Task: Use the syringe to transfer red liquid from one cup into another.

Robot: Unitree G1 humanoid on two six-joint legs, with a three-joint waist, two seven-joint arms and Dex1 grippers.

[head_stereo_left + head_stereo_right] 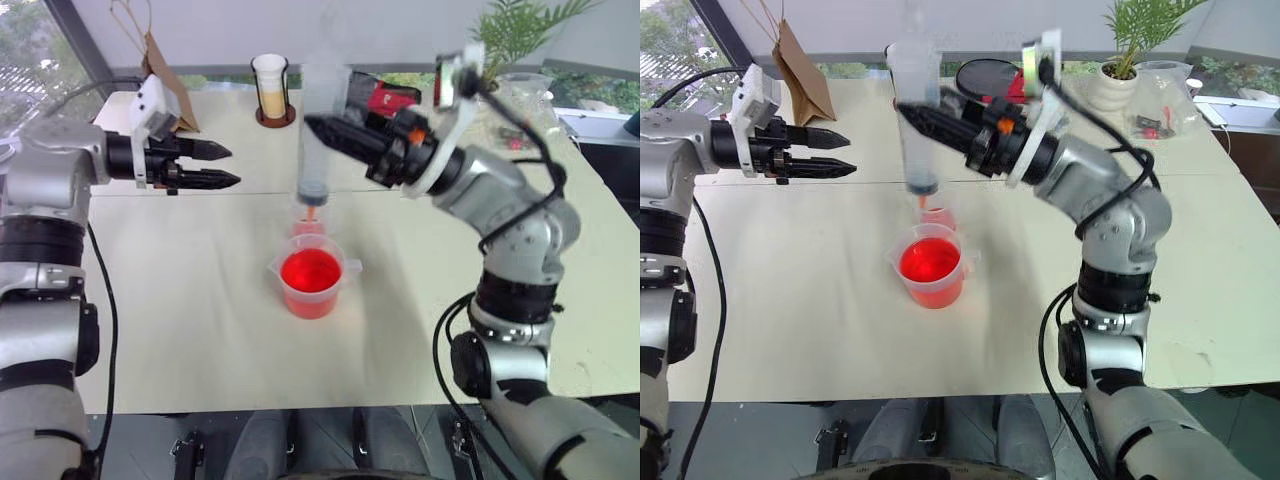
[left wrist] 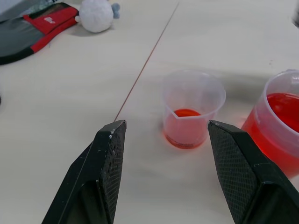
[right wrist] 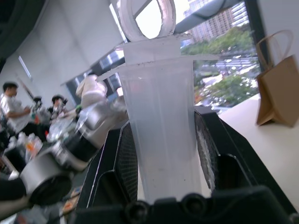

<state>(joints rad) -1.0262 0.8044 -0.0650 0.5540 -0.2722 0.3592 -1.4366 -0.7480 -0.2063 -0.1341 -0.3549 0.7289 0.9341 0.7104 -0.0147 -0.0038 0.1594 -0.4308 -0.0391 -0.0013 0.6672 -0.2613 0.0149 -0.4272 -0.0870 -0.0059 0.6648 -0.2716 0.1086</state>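
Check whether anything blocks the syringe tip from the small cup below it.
Nothing visible does. The right gripper holds the syringe upright, its orange tip well above and to one side of the small cup's open mouth. The large cup stands beside it, nearer the robot, out of the path.

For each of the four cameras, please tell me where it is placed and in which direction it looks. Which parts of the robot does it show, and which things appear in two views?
Left eye, right eye: on the head, facing forward and down over the table; both arms show.
Left wrist: along the open left gripper toward the smaller cup and larger cup.
Right wrist: along the right gripper, shut on the syringe, toward windows.
Shared: head and left wrist views show both cups.
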